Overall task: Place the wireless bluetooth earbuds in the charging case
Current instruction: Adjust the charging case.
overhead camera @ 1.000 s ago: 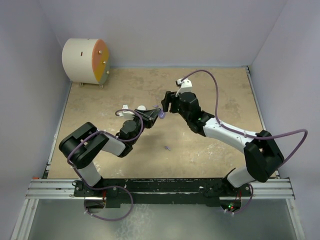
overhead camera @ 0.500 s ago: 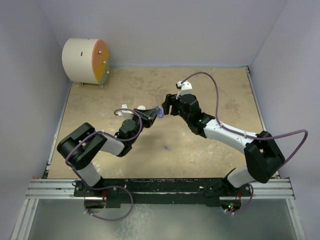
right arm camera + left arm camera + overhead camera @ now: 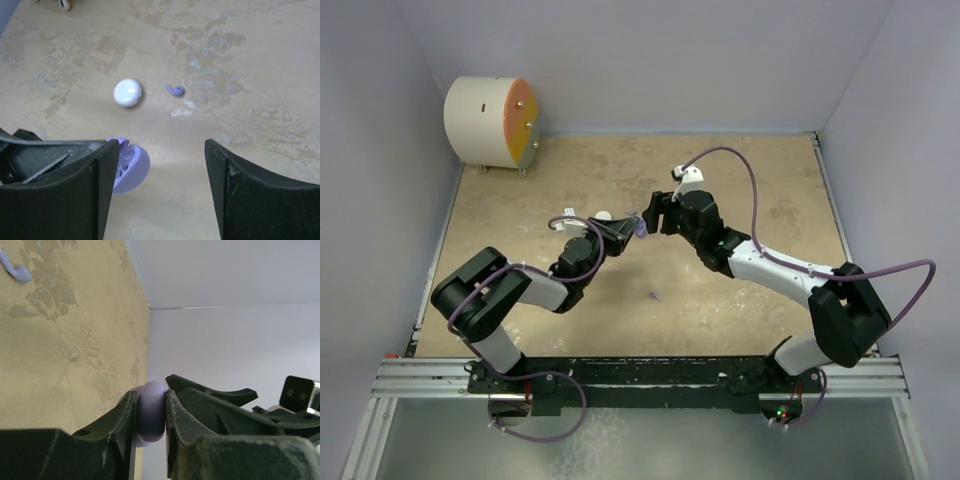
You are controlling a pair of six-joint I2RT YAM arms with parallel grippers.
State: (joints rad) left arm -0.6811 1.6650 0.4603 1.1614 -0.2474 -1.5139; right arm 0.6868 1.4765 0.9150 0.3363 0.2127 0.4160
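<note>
One small stemmed lilac plastic earbud [image 3: 175, 90] is lying loose on the mottled tan table [image 3: 260, 60]. It sits beyond the round lilac plastic charging case [image 3: 132, 167] and well clear of it. The case is up off the table, pinched flat between the two black fingers [image 3: 125, 415] of the left gripper [image 3: 632, 230], and both pads press on its smooth sides. From the right wrist view the case looks to be hinged open with pale hollows inside, but the near finger hides part of it, so that's a soft call.

The right gripper [image 3: 161, 145] is just beside the case, on its far right side. Its jaws are spread wide with part of the case showing between them, and they touch neither the case nor the bud.

Past the case, left of the loose earbud and close to it, is a glossy white round pebble-shaped case [image 3: 127, 93], shut and flat on the table. Seen from overhead, a tiny lilac speck [image 3: 653, 296] lies on the near side of the lilac case, well apart. It's probably another bud, but too small to call.

Far left of the case, in the back corner of the table, sits a white drum with an orange face [image 3: 490, 122], lying on its side.
</note>
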